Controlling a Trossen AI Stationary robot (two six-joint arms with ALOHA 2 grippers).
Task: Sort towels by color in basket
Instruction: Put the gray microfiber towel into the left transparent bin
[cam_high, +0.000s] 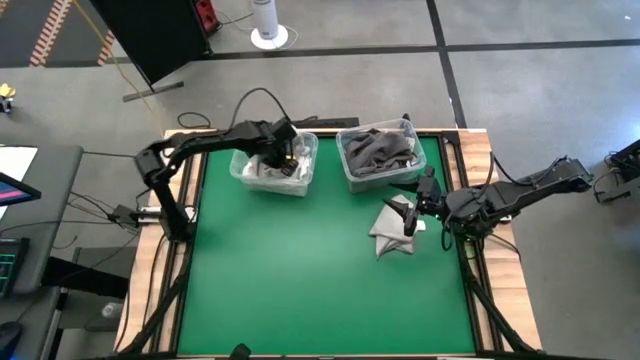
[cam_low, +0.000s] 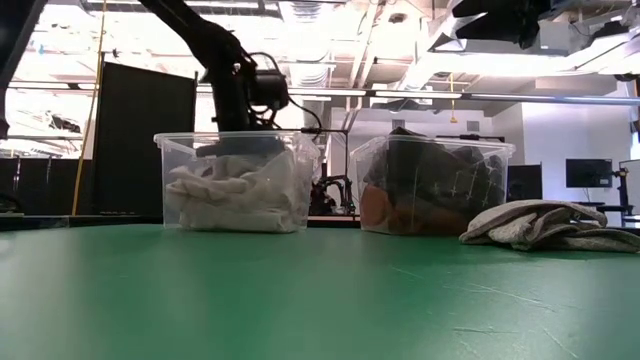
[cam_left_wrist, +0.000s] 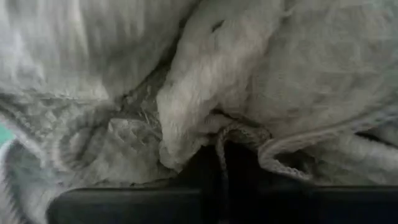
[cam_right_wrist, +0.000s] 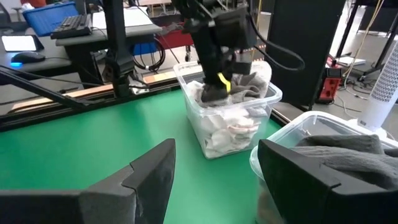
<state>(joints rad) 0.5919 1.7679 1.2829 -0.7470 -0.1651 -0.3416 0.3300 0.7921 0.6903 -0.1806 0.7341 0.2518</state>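
Two clear bins stand at the table's far side. The left bin (cam_high: 303, 186) holds white and light grey towels (cam_low: 235, 190) (cam_left_wrist: 217, 81). The right bin (cam_high: 346, 181) is heaped with dark grey towels (cam_high: 380, 150), and an orange one (cam_low: 375, 210) shows low at its wall. A light grey towel (cam_high: 392, 238) (cam_low: 545, 225) lies crumpled on the green table, right of centre. My left gripper (cam_high: 283, 155) (cam_right_wrist: 214, 90) reaches down into the left bin among the pale towels. My right gripper (cam_high: 408, 212) (cam_right_wrist: 214, 165) is open and hovers above the lone towel's far edge.
The green table (cam_high: 290, 270) runs wide toward its near edge and left side. Wooden rails (cam_high: 480, 170) frame it. The two bins stand close together, with a narrow gap between them. The room beyond holds desks, a dark screen and cables.
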